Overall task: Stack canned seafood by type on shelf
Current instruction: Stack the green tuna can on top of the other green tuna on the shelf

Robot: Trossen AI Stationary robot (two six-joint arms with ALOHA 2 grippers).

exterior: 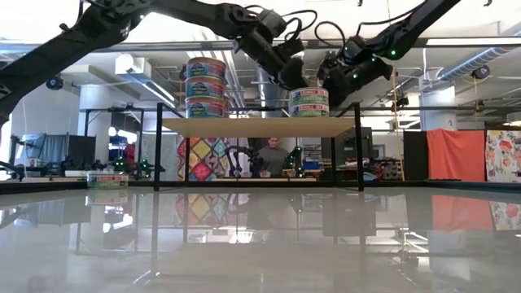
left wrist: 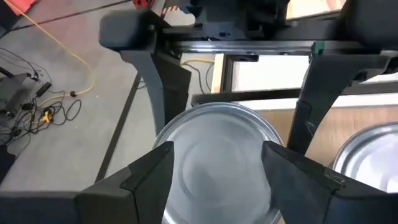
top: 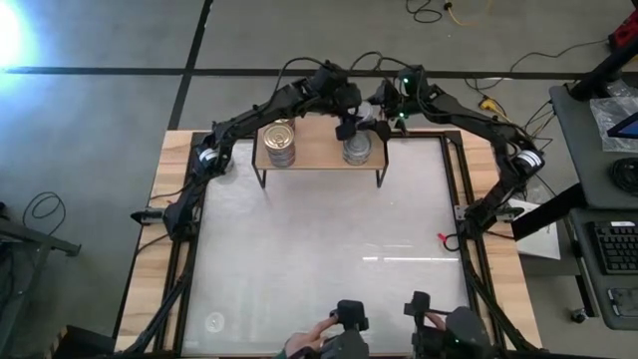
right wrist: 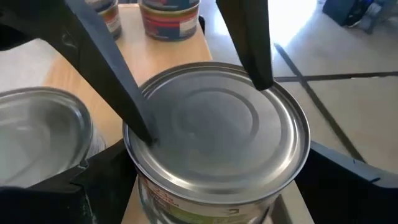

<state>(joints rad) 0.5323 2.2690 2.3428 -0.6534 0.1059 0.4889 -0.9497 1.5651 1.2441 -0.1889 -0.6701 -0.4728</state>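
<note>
We see the shelf (top: 321, 152), a light wooden board on thin black legs, standing at the far edge of the white table (top: 319, 279). On it stand four stacks of tins: gold-lidded tins (top: 279, 140) and silver-lidded tins (top: 357, 150).
</note>
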